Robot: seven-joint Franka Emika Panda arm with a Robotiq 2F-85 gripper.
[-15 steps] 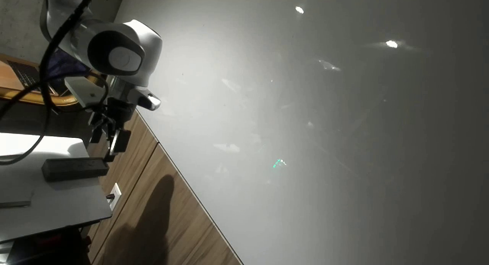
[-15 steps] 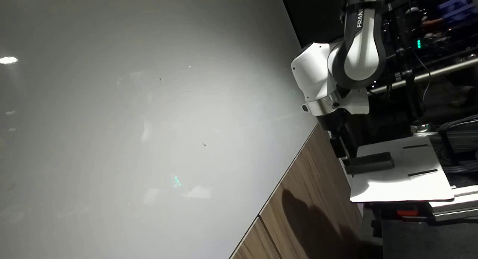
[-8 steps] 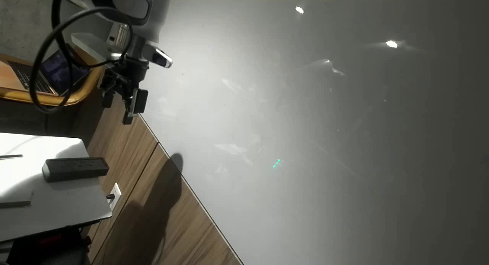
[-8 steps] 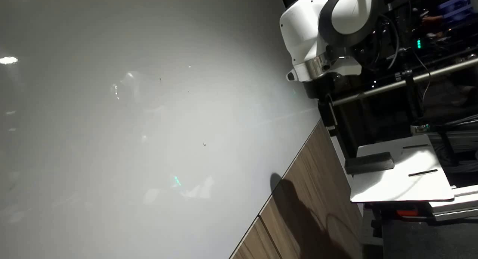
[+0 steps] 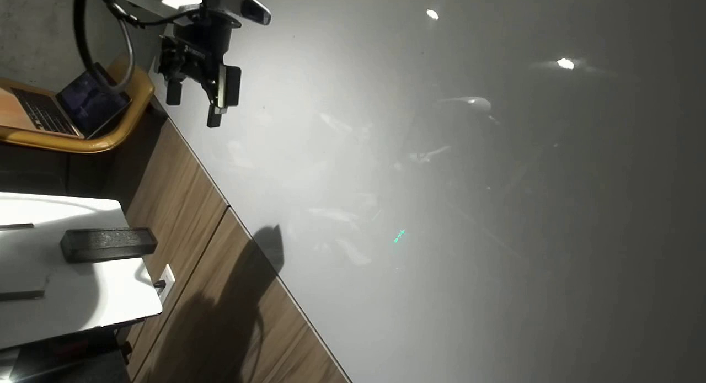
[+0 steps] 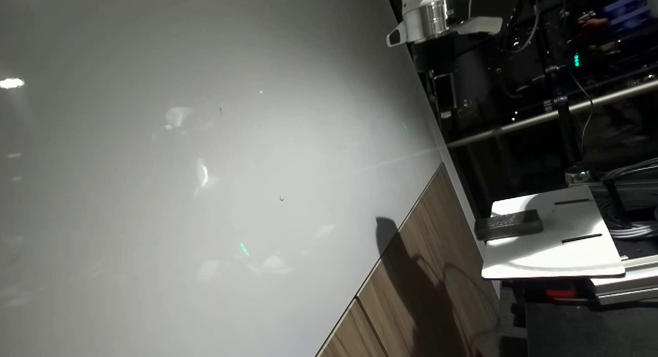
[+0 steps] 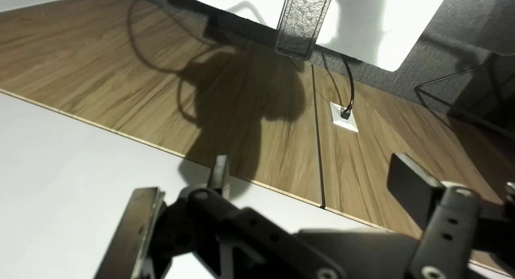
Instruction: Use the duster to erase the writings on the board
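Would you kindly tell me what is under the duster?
The duster lies on the white table top, one end jutting past the edge in both exterior views. The patch directly beneath is covered, so I cannot see whether anything else is there.

In an exterior view, an open laptop (image 5: 41, 112) sits on a yellow-rimmed support (image 5: 83, 144) beyond the upper edge of the white tabletop (image 5: 124, 288). Near the lower right corner, a white socket (image 5: 169, 278) in wood-grain panels (image 5: 298, 339) holds a dark plug (image 5: 160, 284). In an exterior view, two thin dark lines (image 6: 582, 238) mark the tabletop beside its right edge; coiled cables (image 6: 637, 229) lie past that edge, and a red piece (image 6: 561, 293) shows under the lower edge.
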